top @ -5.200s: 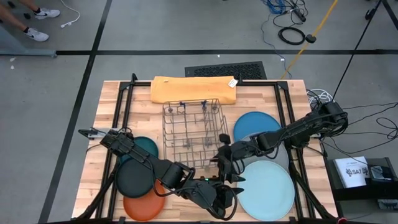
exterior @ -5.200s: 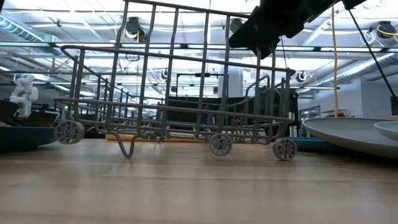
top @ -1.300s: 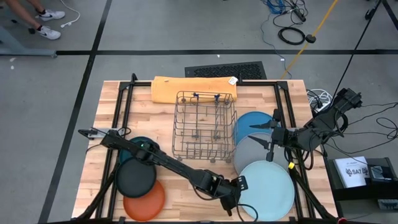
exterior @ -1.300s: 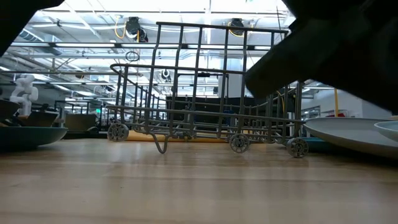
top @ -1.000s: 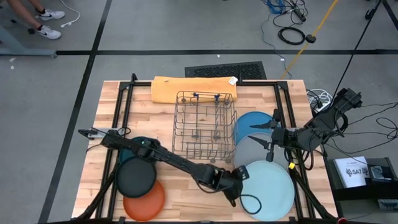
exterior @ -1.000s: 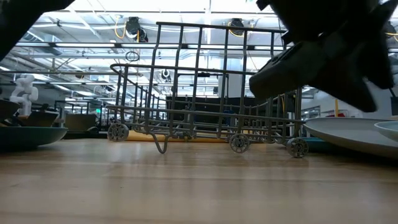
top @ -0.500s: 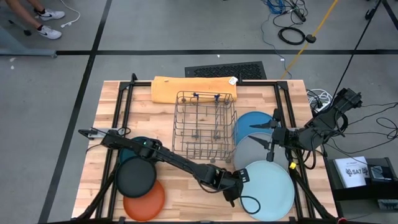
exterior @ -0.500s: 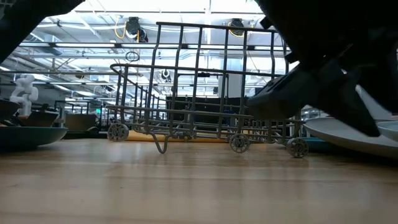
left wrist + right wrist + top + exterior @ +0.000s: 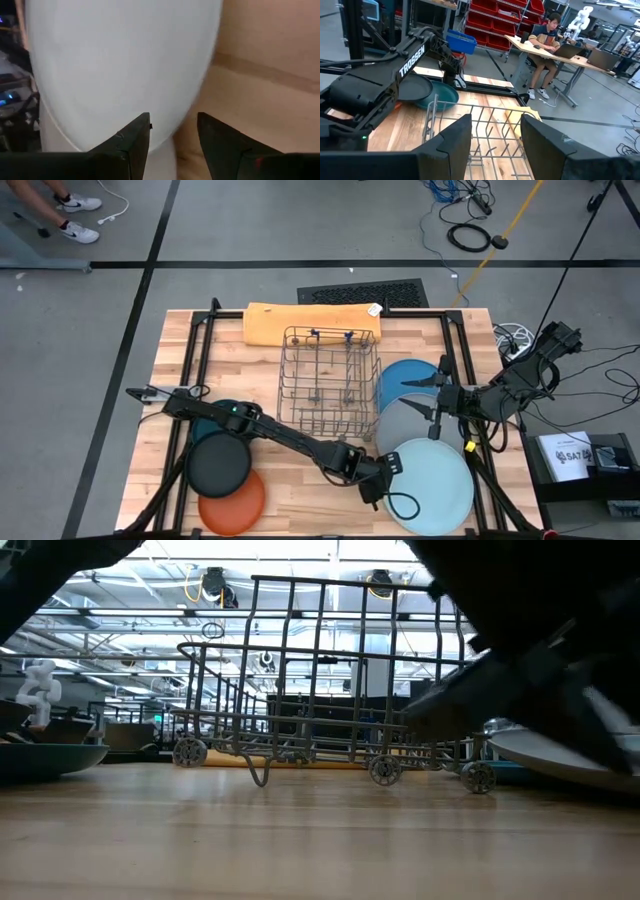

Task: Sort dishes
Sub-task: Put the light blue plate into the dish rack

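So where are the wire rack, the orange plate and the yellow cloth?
Rack (image 9: 327, 383), high view, its wire floor.
Orange plate (image 9: 236, 505), high view, its visible lower part.
Cloth (image 9: 310, 321), high view, its middle.

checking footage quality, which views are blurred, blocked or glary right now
Low view: a dark blurred arm blocks the right side, bright ceiling lights behind the wire rack. Left wrist view: the light blue plate fills the frame, soft and motion-blurred. High view: sharp, evenly lit. Right wrist view: clear.

Wire rack (image 9: 328, 383) blocks table centre; bare wood (image 9: 300, 490) at near edge.
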Controlling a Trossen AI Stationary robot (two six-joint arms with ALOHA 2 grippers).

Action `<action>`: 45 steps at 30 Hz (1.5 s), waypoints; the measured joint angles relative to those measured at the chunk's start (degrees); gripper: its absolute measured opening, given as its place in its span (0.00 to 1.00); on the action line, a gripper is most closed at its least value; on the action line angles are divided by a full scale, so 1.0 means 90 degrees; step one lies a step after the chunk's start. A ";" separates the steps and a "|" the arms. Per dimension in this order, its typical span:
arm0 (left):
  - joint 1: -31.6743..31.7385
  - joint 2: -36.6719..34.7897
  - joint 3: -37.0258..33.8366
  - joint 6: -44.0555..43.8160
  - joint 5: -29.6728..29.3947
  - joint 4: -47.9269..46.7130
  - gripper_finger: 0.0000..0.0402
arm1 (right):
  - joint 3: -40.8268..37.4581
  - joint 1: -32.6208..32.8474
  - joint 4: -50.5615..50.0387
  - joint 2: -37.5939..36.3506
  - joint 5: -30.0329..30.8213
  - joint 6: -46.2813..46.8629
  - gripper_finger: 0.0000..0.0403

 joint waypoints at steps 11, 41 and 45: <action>0.0000 0.0183 0.0008 -0.0021 0.0564 0.0302 0.41 | 0.0001 0.0000 0.0000 0.0002 0.0002 0.0034 0.41; -0.0010 0.0318 0.0008 -0.0029 0.0682 0.0825 0.03 | 0.0001 -0.0002 0.0000 0.0002 0.0002 0.0077 0.41; -0.0070 0.0316 0.0008 -0.0012 0.0542 0.0872 0.02 | 0.0001 -0.0001 0.0000 0.0002 0.0003 0.0080 0.41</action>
